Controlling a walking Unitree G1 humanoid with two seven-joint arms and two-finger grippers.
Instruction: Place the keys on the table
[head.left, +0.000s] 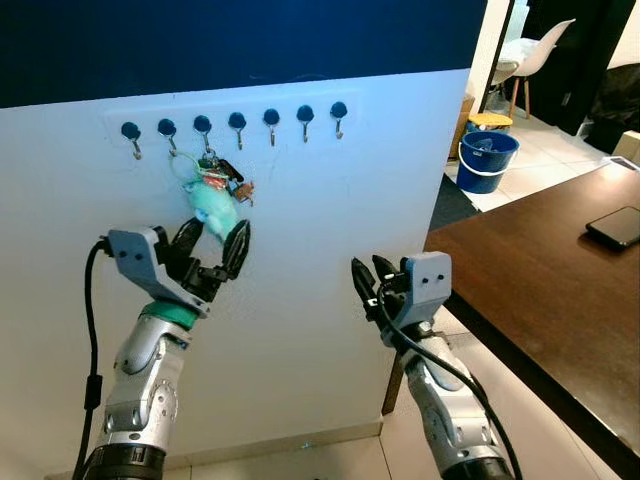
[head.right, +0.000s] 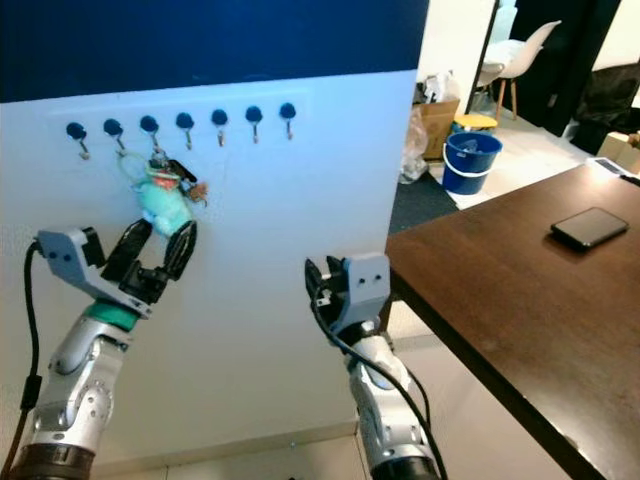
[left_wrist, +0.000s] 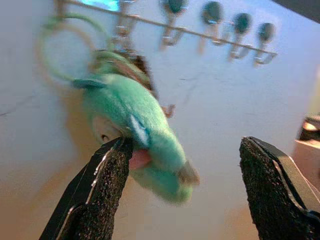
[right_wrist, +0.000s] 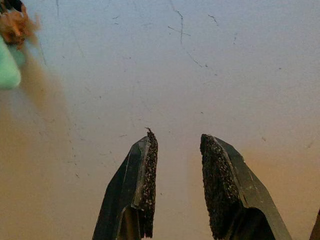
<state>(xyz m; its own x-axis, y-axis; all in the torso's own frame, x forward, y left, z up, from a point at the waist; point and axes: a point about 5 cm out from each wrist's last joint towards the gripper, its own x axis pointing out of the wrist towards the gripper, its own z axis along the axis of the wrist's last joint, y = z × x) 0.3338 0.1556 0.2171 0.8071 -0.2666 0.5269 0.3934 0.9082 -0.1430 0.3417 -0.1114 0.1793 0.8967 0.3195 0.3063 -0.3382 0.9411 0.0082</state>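
The keys (head.left: 228, 172) hang from a hook on the white wall, with a green ring and a green plush toy (head.left: 213, 205) dangling below them. My left gripper (head.left: 215, 240) is raised to the wall and open, its fingers either side of the plush's lower end. In the left wrist view the plush (left_wrist: 135, 125) leans against one finger (left_wrist: 100, 190), while the other finger (left_wrist: 275, 185) stands well apart. My right gripper (head.left: 372, 272) points at bare wall lower to the right, its fingers a little apart and holding nothing.
A row of several hooks (head.left: 271, 120) runs along the wall. A dark wooden table (head.left: 540, 270) stands to the right with a black phone (head.left: 615, 227) on it. Behind it are a blue bucket (head.left: 487, 160) and a white chair (head.left: 540, 50).
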